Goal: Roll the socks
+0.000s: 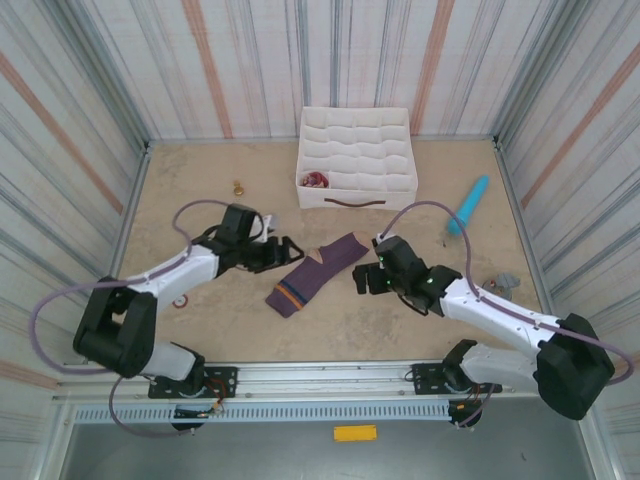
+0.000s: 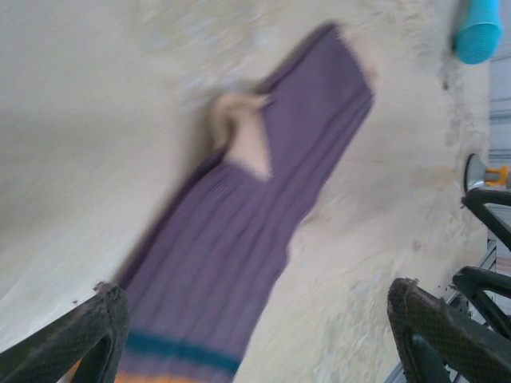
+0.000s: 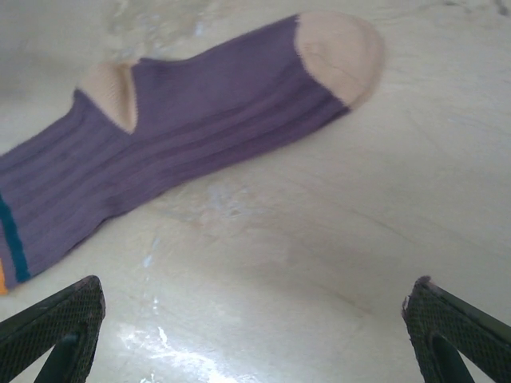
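A purple sock (image 1: 315, 272) with tan heel and toe and teal and orange stripes at its cuff lies flat and diagonal at the table's middle. My left gripper (image 1: 288, 250) stands open just to its upper left. In the left wrist view the blurred sock (image 2: 239, 239) runs toward the open gripper (image 2: 255, 343), its striped cuff between the fingers (image 2: 80, 335). My right gripper (image 1: 365, 277) is open just right of the sock. In the right wrist view the sock (image 3: 184, 136) lies beyond the gripper (image 3: 255, 335), which has bare table between its fingertips.
A white compartment box (image 1: 357, 158) stands at the back, with a small red and white bundle (image 1: 316, 181) in a front-left cell. A turquoise stick (image 1: 468, 205) lies at the right. A small brass item (image 1: 238, 187) and a grey scrap (image 1: 500, 285) rest on the table.
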You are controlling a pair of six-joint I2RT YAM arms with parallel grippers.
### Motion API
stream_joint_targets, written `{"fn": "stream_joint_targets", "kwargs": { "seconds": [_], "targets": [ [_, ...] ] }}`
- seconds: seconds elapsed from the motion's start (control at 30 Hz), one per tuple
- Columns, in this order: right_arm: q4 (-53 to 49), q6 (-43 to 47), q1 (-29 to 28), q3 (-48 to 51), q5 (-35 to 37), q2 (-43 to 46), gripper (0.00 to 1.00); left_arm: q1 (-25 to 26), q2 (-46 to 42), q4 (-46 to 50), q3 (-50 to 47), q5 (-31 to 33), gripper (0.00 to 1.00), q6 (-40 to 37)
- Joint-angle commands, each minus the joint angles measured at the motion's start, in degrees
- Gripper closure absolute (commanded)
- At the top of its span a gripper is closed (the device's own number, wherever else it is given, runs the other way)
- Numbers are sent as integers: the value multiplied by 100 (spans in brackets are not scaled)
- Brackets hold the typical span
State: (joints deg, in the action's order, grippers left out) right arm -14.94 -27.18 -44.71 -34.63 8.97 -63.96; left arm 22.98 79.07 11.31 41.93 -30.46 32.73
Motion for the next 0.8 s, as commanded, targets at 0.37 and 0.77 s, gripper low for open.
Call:
{"fn": "stream_joint_targets", "kwargs": {
  "seconds": [0.37,0.77],
  "targets": [
    [738,784,-1760,-97,1658,-881,1,-884,-1198,602,-1722,-1081,27,822],
    [1553,1507,-2521,-113,1910,-1319,6,-881,-518,-568,-2241,-1201,50,1490]
  ]
}}
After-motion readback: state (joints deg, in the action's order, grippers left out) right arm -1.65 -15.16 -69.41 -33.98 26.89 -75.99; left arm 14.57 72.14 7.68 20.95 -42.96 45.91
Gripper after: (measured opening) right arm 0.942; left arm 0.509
